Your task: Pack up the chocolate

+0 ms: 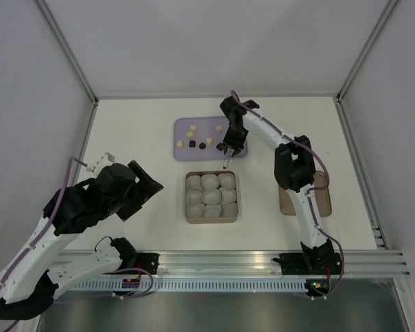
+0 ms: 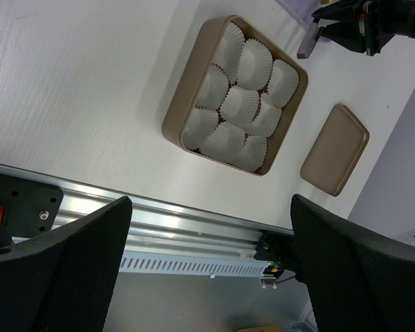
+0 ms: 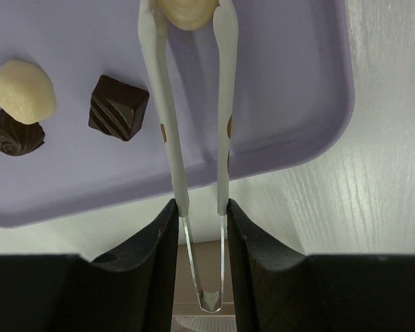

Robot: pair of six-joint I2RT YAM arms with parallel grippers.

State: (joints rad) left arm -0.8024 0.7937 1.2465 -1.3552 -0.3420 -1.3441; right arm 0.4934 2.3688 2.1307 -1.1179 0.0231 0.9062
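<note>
your right gripper is clenched on the tongs, whose tips pinch a cream chocolate at 12 o'clock in the wrist view, its top cut off by the frame. the other chocolates lie on the purple tray, at 12 o'clock from the box of white cups, too small from above to count. your left gripper hangs released at the box's 9 o'clock.

Top camera looks down from above and behind on the whole table; the left wrist eyes the box from afar, the right wrist hugs the tray, both visible overhead.
</note>
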